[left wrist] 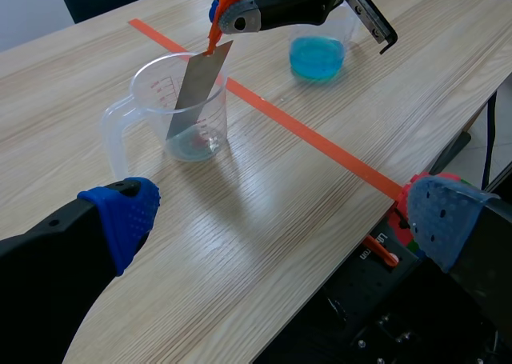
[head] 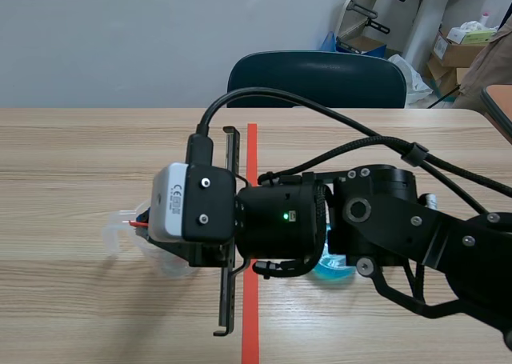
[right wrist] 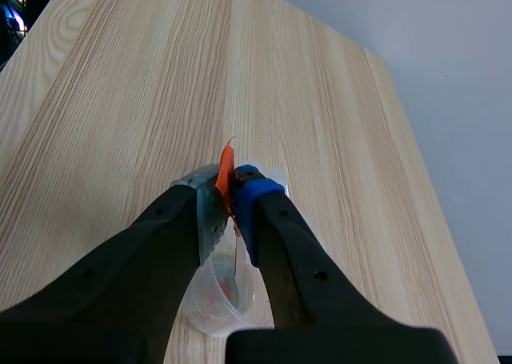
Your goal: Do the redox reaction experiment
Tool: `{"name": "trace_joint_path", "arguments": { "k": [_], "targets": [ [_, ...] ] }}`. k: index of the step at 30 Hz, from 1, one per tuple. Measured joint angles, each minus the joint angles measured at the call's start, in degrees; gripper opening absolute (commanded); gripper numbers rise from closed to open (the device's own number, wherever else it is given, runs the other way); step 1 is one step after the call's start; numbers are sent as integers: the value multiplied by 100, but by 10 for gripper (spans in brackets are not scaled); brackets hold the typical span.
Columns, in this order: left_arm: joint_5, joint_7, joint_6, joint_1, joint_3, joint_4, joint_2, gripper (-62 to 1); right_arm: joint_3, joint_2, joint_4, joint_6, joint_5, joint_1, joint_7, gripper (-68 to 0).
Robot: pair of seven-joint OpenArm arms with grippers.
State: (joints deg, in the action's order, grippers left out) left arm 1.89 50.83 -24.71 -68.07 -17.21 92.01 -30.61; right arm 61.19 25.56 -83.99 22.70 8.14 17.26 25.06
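Jaws of the right arm (head: 384,220) are clamped on a small orange tab (right wrist: 226,180), pinched between the grey-green and blue pads (right wrist: 248,180). The left jaws stand wide apart with nothing between them, their blue pads (left wrist: 128,212) hanging over the near edge of the desk (left wrist: 280,220). Directly beneath the right jaws sits a clear measuring cup (left wrist: 116,128), its handle turned toward the left jaws, and a beaker of blue liquid (left wrist: 318,56) stands on the far side of them, apart from the cup. From the tab hangs the grey metal strip (left wrist: 196,92), the thing this experiment turns on. Its long axis runs steeply down but tilted. The upper end is up at the right jaws and the lower end points into the cup, down near its base, where there seems to be only a little liquid. The strip appears to lean across the cup's far rim. The hazards follow from that. The cup looks light and nothing steadies it, so any sideways drag of the right jaws could lever the strip against the rim and tip or slide the cup. The hold is on the thin tab alone, so the strip could swing, twist or slip free and drop.
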Motion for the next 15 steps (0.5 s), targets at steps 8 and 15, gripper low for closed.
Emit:
{"name": "trace_joint_path", "arguments": {
  "k": [8,15],
  "targets": [
    [0,0,0,0,0,0,0,14,0,0,0,0,-35,0,0,-669],
    [0,0,0,0,0,0,0,14,-4,35,0,7,-1005,76,-269,-669]
  ]
}}
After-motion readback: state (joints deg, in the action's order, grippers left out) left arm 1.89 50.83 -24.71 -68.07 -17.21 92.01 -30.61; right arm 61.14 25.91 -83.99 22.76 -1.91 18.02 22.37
